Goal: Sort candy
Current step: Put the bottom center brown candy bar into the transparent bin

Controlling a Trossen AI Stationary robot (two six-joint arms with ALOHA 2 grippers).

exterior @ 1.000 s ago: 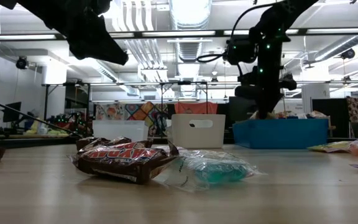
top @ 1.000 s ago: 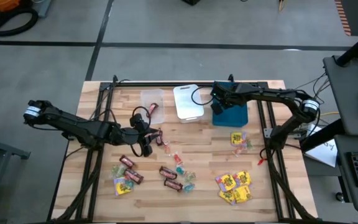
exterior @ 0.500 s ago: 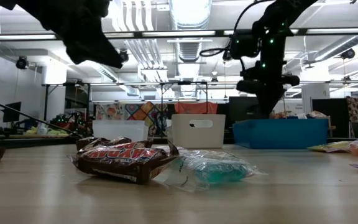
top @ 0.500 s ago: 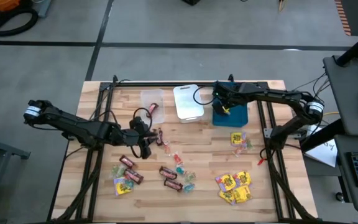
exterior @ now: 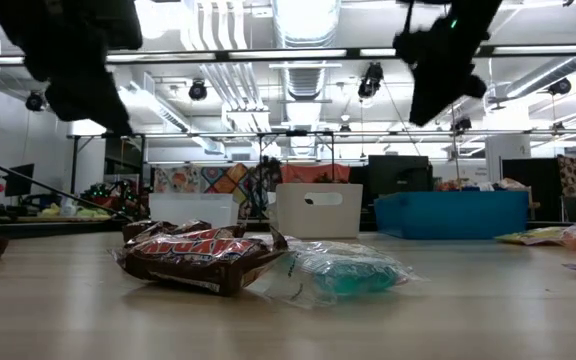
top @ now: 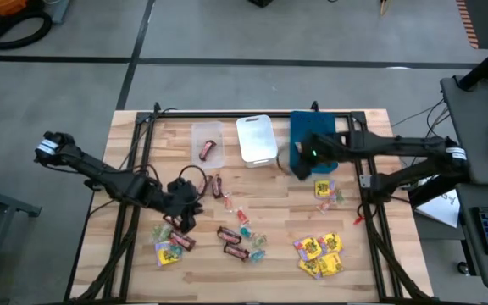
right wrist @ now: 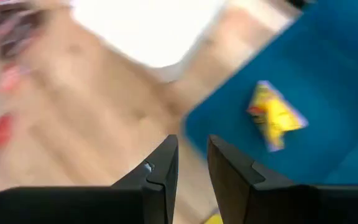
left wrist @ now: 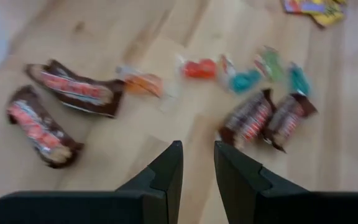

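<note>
R wrist shows yellow packet (right wrist: 275,116) in blue tray (right wrist: 328,74), unseen from above; both tools slightly parted, empty.

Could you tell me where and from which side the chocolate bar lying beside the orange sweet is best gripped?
That chocolate bar lies flat on the wooden table, close to its neighbours. I would come straight down from above and pinch it across its narrow width at the middle, fingers on the two long edges. The crimped ends look thin and floppy, so gripping there would likely slip. The orange sweet crowds one end, so stay central.
</note>
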